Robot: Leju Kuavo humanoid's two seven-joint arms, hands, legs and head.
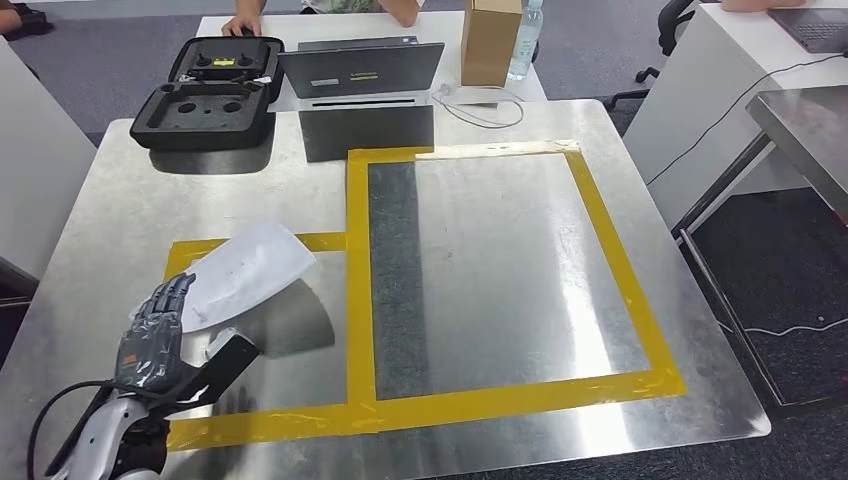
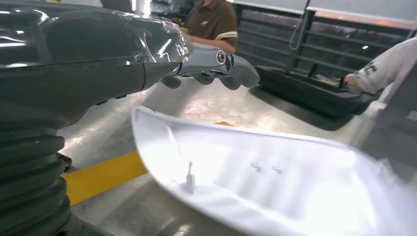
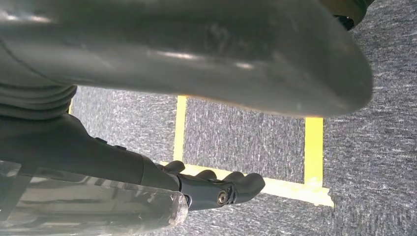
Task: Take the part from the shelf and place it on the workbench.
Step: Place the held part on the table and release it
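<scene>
The white shell-shaped part (image 1: 250, 268) lies on the steel workbench (image 1: 500, 300), inside the smaller yellow-taped box at the near left. My left hand (image 1: 155, 335) is at the part's near-left edge, with its fingers stretched over the rim. In the left wrist view those fingers (image 2: 211, 66) reach out above the part's hollow inside (image 2: 275, 182) with a gap between them and nothing in the hand. My right hand (image 3: 216, 187) hangs over grey carpet marked with yellow tape, fingers loosely curved and holding nothing.
At the bench's far side stand an open black foam case (image 1: 205, 90), a laptop (image 1: 360, 68), a dark flat panel (image 1: 368, 130), a cardboard box (image 1: 490, 40) and a bottle (image 1: 525, 40). A person's hand (image 1: 243, 22) rests beyond them. Another steel table (image 1: 805, 125) is on the right.
</scene>
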